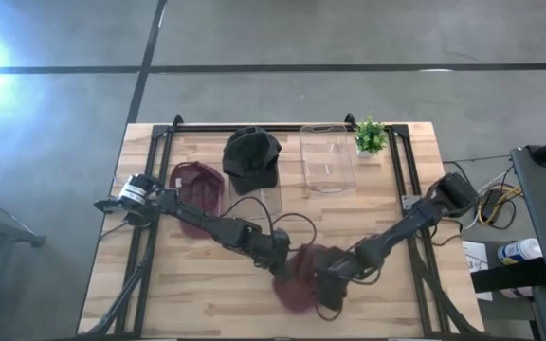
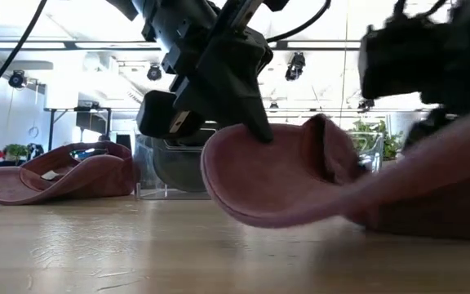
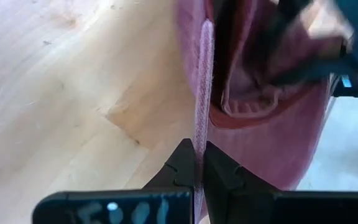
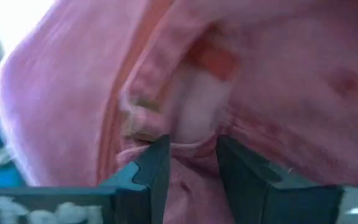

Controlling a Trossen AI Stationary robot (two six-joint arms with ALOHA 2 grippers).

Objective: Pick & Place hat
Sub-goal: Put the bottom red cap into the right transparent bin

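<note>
A maroon hat (image 1: 297, 282) lies near the table's front middle; it also shows in the low view (image 2: 300, 188). My left gripper (image 1: 281, 258) is shut on its brim, at the hat's left side. My right gripper (image 1: 330, 284) is part open at the cloth at the hat's right side. A second maroon hat (image 1: 197, 185) lies on the table at the far left. A black hat (image 1: 252, 156) sits on top of a clear container (image 1: 265, 194). My left gripper pinches the brim's thin edge (image 3: 199, 134) between its two fingers, coming slanting down from the table's left. In the low view the brim (image 2: 235, 163) is raised off the table while the hat's other end stays low. My right gripper holds its two fingers apart over the hat's cloth (image 4: 191, 144), by a pale patch on the hat's inside. The hat fills its wrist view, so which part of the hat this is cannot be told.
A second clear container (image 1: 328, 156) stands at the far middle, with a small green plant (image 1: 371, 135) beside it at the far right. Bare wood lies at the table's front left (image 1: 178, 284). Black rails (image 1: 150, 237) run along the table's sides.
</note>
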